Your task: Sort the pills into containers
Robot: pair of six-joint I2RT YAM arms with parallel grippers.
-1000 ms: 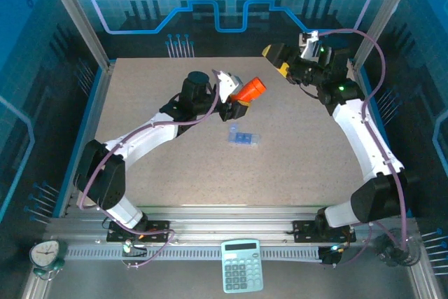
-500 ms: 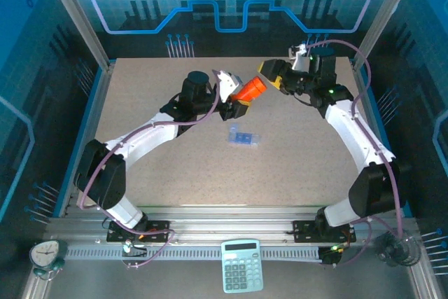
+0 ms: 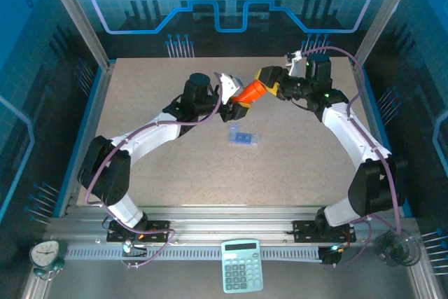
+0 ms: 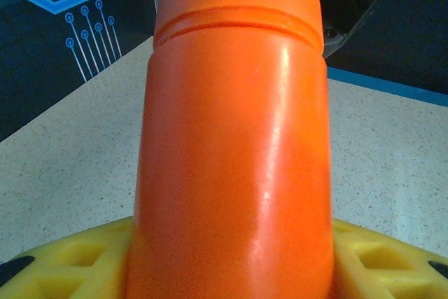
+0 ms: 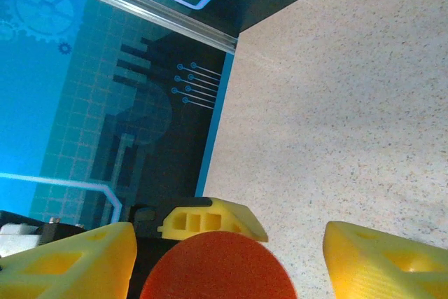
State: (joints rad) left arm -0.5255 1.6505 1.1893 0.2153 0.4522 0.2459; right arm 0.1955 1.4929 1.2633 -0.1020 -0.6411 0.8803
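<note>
Left hand (image 3: 236, 105): clenched on the lower body of an orange cylindrical plastic bottle (image 3: 250, 91), holding it tilted in the air with the cap end aimed at the other arm.
Left wrist cam: basically wall-to-wall bottle, rising from between the yellow fingers (image 4: 63, 271), so that's a solid grip.
Right hand (image 3: 269, 77): parked right at the cap end, jaws spread. Its own fingers sit on either side of the round orange cap (image 5: 218, 271), and there's a visible gap on one side, so it's not squeezing.
Pill box: the small flat translucent blue plastic pill box (image 3: 243, 136) lies on the speckled bench (image 3: 301, 166) near the middle, below the held bottle and apart from both hands.
Box contents: too small to make out from up top.
</note>
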